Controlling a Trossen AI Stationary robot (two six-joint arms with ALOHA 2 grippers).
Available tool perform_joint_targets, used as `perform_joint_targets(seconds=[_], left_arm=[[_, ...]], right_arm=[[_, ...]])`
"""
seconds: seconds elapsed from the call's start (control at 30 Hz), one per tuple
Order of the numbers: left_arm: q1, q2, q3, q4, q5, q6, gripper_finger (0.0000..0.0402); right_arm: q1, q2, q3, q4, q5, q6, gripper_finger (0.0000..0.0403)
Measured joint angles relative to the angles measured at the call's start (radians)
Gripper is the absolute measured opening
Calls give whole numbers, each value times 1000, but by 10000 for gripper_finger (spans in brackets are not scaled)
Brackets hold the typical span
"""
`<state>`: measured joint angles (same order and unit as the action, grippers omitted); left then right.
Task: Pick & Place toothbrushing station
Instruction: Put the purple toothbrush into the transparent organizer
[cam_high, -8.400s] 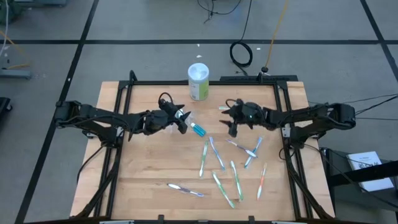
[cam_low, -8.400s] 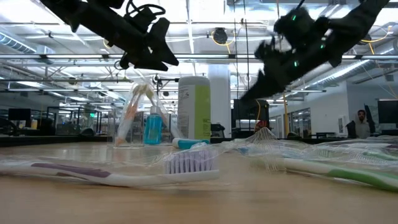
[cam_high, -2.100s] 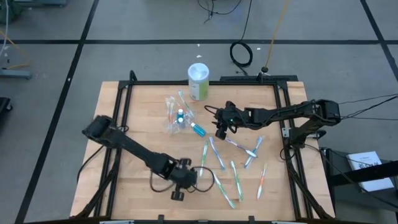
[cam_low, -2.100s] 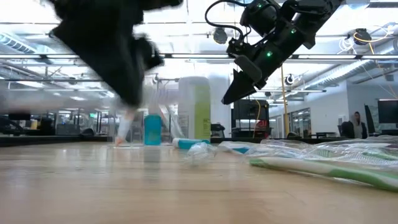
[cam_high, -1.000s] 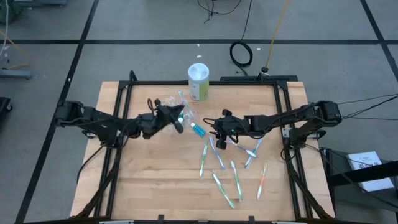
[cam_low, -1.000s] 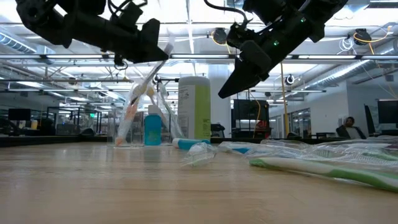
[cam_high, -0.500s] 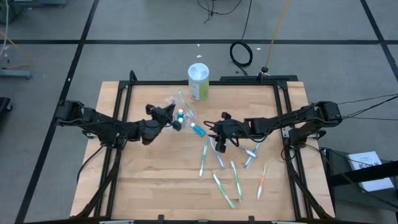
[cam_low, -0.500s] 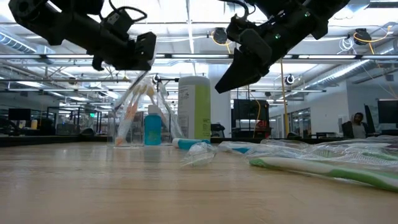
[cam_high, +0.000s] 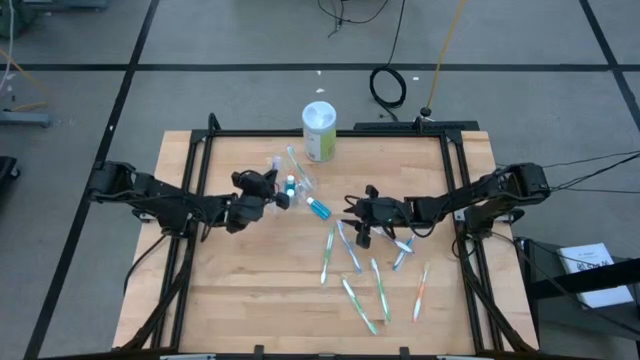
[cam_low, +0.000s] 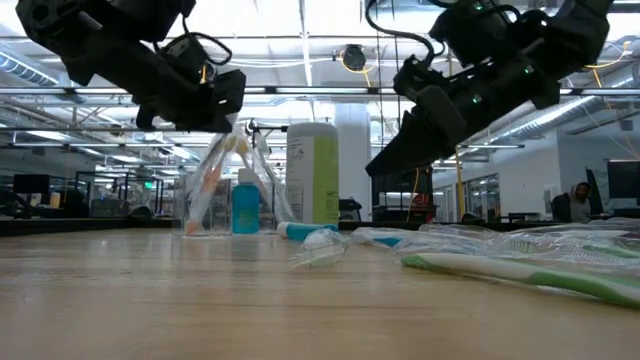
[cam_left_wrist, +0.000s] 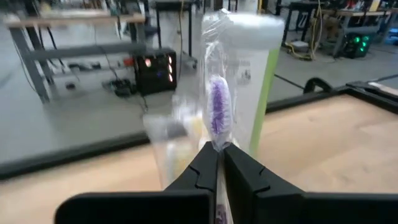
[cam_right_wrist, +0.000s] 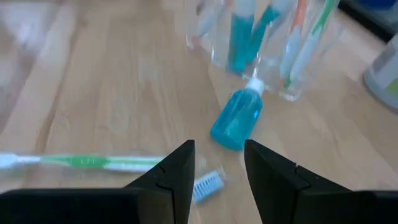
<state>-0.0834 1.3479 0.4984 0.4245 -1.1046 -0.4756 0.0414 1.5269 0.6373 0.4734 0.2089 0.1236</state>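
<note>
Above the wooden table (cam_high: 240, 290), the left gripper (cam_high: 268, 190) pinches a wrapped purple-bristled toothbrush (cam_left_wrist: 217, 112) beside the clear container (cam_low: 222, 185) of brushes, while the right gripper (cam_high: 362, 228), fingers parted and empty, hovers over loose toothbrushes (cam_high: 350, 255) near a fallen blue tube (cam_right_wrist: 237, 117).

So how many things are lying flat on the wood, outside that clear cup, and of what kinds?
Toothbrushes: 7
Small blue tube: 1
Total: 8
Not counted, because it is held up off the wood: the purple-bristled toothbrush in the left gripper, whose jaws are shut on it.
</note>
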Motion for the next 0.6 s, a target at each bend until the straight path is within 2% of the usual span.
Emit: perform_joint_targets(seconds=[0.1,0.23,0.4,0.53,0.6], left_arm=[[0,0,0,-81,51,-100,4],[-11,0,0,-132,119,-135,13],[-17,0,0,-136,116,-103,20],[-20,0,1,-174,191,-132,10],[-24,-1,1,-194,188,-133,5]], right_arm=[[0,0,-27,92,0,-32,130],[0,0,-38,128,0,-28,130],[-3,0,-38,172,-1,2,130],[-3,0,-38,171,-1,28,130],[-1,0,-38,168,-1,28,130]])
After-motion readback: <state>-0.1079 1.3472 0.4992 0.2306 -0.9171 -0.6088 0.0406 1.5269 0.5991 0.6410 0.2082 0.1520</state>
